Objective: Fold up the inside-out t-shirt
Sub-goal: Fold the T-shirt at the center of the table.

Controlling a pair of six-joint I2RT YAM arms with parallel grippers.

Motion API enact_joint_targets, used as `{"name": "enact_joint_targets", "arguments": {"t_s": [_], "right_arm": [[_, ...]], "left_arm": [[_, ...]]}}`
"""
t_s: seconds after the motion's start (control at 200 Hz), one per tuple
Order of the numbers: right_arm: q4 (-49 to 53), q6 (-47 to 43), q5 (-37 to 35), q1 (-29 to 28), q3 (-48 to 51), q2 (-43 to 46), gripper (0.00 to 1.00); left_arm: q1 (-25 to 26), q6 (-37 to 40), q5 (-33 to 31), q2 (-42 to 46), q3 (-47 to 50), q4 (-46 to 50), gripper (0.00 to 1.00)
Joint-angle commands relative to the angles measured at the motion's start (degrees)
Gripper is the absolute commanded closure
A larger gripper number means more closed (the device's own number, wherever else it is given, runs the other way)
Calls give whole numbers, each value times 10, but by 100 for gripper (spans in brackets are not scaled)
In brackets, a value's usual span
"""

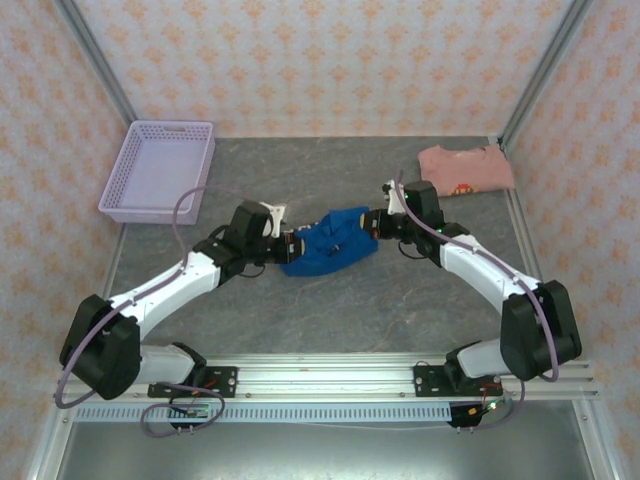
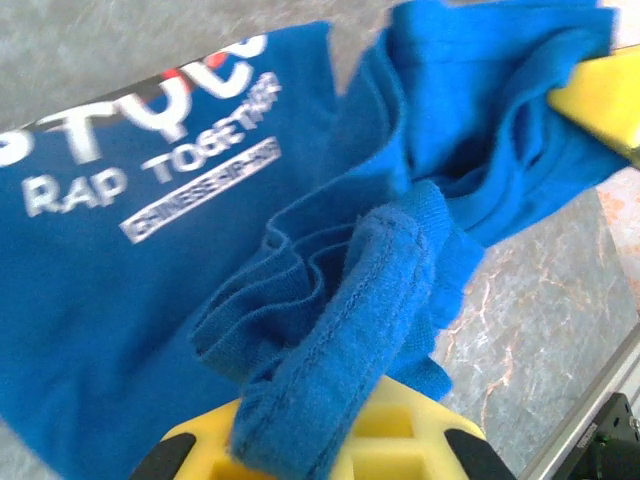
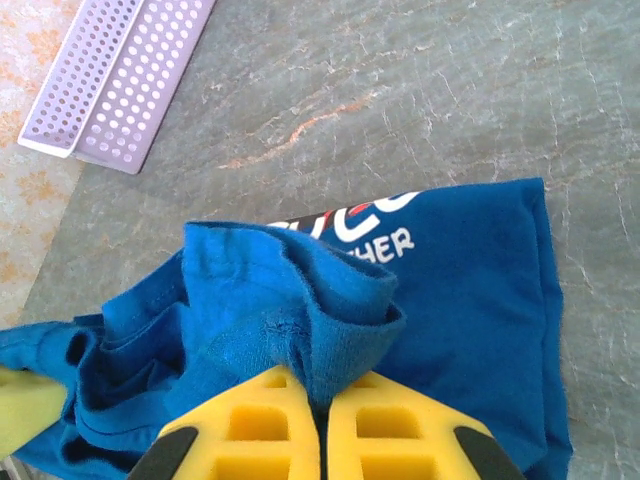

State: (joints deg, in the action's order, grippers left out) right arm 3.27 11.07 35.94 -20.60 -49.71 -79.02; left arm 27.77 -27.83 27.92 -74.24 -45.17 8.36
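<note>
Inside-out t-shirt [image 1: 328, 243] bunched at centre of desk [image 1: 350, 310], strung between both arms; left fingers [image 2: 390, 440] and right fingers [image 3: 322, 410] each pinching a hem fold — better to pull apart evenly, keep cloth taut; then lay flat.

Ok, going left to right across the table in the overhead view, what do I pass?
The lavender basket → left gripper → blue t-shirt → right gripper → folded pink shirt.
</note>
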Motion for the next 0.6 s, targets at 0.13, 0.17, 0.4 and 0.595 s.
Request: {"name": "enact_joint_targets", "arguments": {"t_s": [0.13, 0.17, 0.4, 0.595], "right_arm": [[26, -30, -38, -3, -43, -61, 100], [32, -36, -41, -3, -59, -82, 100], [62, -47, -55, -3, -141, -193, 100], [80, -59, -61, -4, -193, -260, 100]], "left_arm": [[-2, -38, -90, -2, 33, -48, 100], [-3, -36, -102, -13, 27, -41, 100], [-41, -31, -110, -84, 5, -55, 100], [-60, 2, -103, -151, -33, -57, 100]]}}
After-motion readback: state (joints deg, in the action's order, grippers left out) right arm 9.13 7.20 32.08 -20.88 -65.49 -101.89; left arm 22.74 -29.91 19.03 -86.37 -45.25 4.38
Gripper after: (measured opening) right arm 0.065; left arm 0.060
